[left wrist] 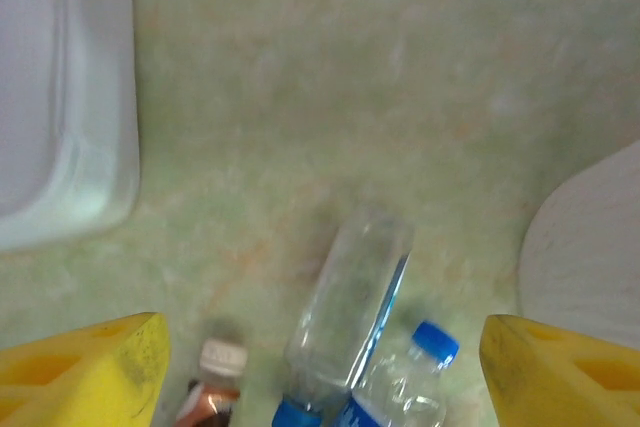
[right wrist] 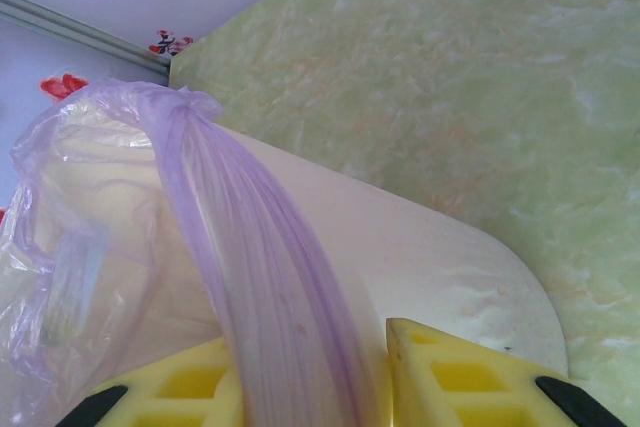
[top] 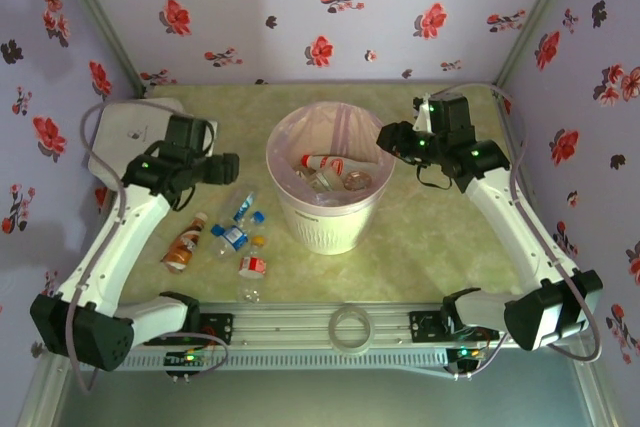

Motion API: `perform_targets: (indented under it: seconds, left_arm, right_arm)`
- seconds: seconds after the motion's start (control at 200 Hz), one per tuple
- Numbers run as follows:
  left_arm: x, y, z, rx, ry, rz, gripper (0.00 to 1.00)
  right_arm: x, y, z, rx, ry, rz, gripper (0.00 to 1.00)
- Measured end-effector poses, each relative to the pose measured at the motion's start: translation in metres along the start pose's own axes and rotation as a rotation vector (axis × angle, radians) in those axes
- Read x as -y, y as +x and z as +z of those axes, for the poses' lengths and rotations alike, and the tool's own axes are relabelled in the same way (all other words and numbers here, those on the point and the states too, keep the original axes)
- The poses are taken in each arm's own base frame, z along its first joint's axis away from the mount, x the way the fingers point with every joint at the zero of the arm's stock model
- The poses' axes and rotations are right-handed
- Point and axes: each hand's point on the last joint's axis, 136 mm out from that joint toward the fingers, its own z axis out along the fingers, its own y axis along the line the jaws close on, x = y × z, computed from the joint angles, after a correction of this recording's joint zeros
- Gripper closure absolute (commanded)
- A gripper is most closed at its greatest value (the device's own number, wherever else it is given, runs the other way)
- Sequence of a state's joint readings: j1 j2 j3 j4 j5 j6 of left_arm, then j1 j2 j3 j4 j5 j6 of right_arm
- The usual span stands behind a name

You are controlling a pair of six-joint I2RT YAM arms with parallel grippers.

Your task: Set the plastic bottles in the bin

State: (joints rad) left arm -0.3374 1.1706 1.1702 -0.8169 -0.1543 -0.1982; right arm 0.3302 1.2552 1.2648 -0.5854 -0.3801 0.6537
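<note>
Several plastic bottles lie inside the bin.

The left arm rises from 7 o'clock, its hand at 9 o'clock pointing toward 3, fingers spread wide. The right arm reaches from 5 o'clock to 1; its hand has its fingers pinched on a bag liner strip.

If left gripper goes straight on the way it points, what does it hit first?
Likely the clear bottle lying on the table between the open fingers of the left gripper; depth is unclear.
</note>
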Motion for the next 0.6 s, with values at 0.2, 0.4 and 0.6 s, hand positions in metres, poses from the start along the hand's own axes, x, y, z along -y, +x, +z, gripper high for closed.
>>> perform_targets:
  seconds: [0.2, 0.4, 0.6]
  left_arm:
    - [-0.003, 0.046, 0.038, -0.132, -0.035, -0.016, 0.12]
    - [0.005, 0.074, 0.066, -0.203, -0.030, -0.030, 0.10]
    - [0.015, 0.092, 0.090, -0.257, -0.018, -0.025, 0.00]
  right_arm:
    - [0.000, 0.000, 0.000, -0.002, 0.002, 0.001, 0.68]
    - [0.000, 0.000, 0.000, -0.002, 0.002, -0.002, 0.68]
    - [0.000, 0.000, 0.000, -0.002, 0.002, -0.002, 0.68]
